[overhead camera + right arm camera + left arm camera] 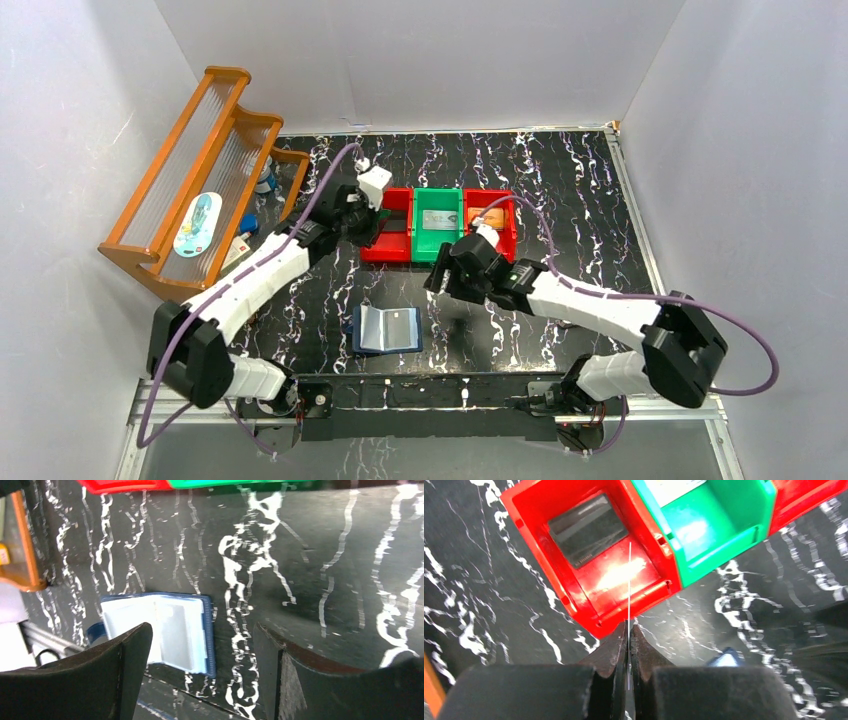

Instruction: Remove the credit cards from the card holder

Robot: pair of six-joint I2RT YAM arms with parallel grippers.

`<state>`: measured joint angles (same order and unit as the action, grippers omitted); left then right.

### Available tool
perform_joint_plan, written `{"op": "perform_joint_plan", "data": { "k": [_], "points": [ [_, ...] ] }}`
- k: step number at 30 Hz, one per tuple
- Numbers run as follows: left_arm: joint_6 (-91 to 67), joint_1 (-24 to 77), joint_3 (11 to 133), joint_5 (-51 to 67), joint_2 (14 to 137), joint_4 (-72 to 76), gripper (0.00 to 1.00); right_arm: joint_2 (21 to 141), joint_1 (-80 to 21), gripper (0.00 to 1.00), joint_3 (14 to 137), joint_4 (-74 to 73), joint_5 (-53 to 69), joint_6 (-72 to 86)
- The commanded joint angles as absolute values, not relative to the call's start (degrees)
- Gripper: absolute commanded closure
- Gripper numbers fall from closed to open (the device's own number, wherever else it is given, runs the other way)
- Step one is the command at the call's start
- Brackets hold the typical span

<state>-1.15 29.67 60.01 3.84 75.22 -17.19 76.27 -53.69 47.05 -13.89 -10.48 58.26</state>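
left gripper [629,630] clenched on a thin card [629,580], edge-on, over the red bin [574,600] at 12 o'clock, where a dark card [586,530] lies. lower it inside the walls before letting go. right gripper [201,630] gapes empty; card holder [165,625] lies open at its 9 o'clock.

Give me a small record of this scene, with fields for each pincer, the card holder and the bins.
left pincer: shut on a thin card seen edge-on, over the left red bin
right pincer: open, holding nothing, above the table
card holder: lies open on the table
left red bin: holds a dark card
green bin: next to it, pale card inside
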Motion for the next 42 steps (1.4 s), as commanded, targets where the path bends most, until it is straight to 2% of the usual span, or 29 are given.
{"op": "perform_joint_plan", "data": {
  "k": [1,11,18,27,36,42],
  "points": [
    [17.68,29.11,64.23,2.32,80.44,-11.56,1.00,69.96,-53.44,0.17,44.78,-16.55,-19.81,57.78],
    [35.36,27.35,77.23,6.86,98.92,-16.67,1.00,58.68,-53.17,0.11,39.54,-17.40,-28.90,58.65],
    [42.92,26.69,77.34,3.04,104.88,-14.55,1.00,54.84,-53.09,0.06,38.12,-19.91,-32.36,60.64],
    [44.47,25.94,76.47,1.81,107.83,-8.86,1.00,54.76,-53.00,0.04,37.00,-20.78,-32.67,62.67],
    [42.88,25.93,79.09,3.26,113.07,-9.35,1.00,57.04,-53.00,0.03,38.21,-22.28,-31.70,62.28],
    [41.29,25.93,77.81,3.64,111.92,-9.47,0.74,56.84,-53.00,0.03,37.34,-21.77,-31.16,62.52]
  ]
}}
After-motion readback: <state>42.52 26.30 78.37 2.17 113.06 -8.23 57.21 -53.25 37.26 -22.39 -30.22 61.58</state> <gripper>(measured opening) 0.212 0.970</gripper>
